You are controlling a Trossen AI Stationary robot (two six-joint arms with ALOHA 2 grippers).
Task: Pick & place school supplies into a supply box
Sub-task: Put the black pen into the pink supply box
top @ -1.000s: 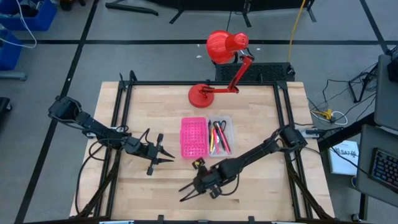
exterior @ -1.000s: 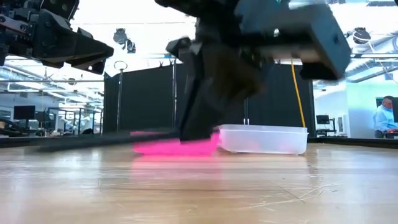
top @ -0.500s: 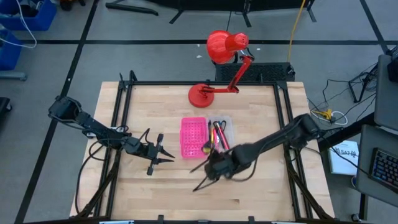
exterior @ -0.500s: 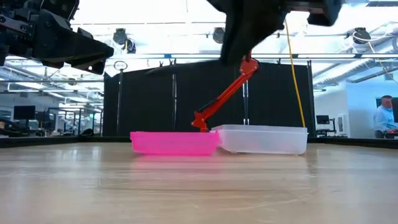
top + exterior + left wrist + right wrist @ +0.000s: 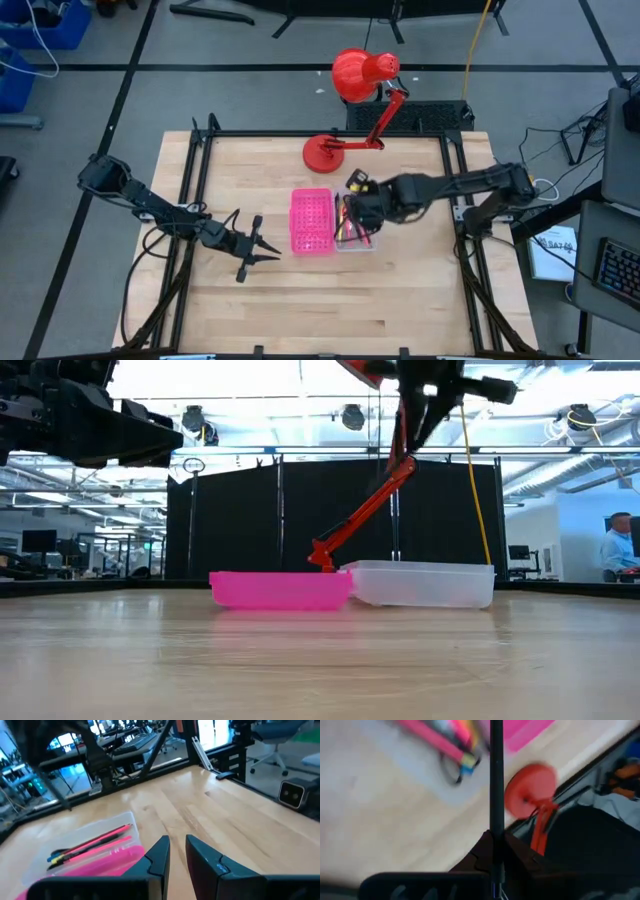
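Note:
The supply box lies mid-table, a hot-pink perforated half joined to a clear half that holds several pens and pencils. My right gripper hovers above the clear half, high over the table, shut on a thin black pen. The low view shows it at the top of the picture. My left gripper waits above the table left of the pink half. Its fingers stand a little apart with nothing between them. My right gripper pinches the thin black pen between its two fingers. The pen's shaft runs across the fingertips, crosswise to them. The fingers slant downward from the table's right side. The pen is lifted clear, above the clear half of the box.
A red desk lamp stands behind the box, with its round base on the table's far part and its head beyond the far edge. Black frame rails run along the table's left and right edges. Bare wood lies in front of the box.
My right gripper has risen from the near part of the table with the black pen, swung toward the far edge and turned, and now hangs over the clear half of the box. The pen, earlier low at the table, is now lifted clear.

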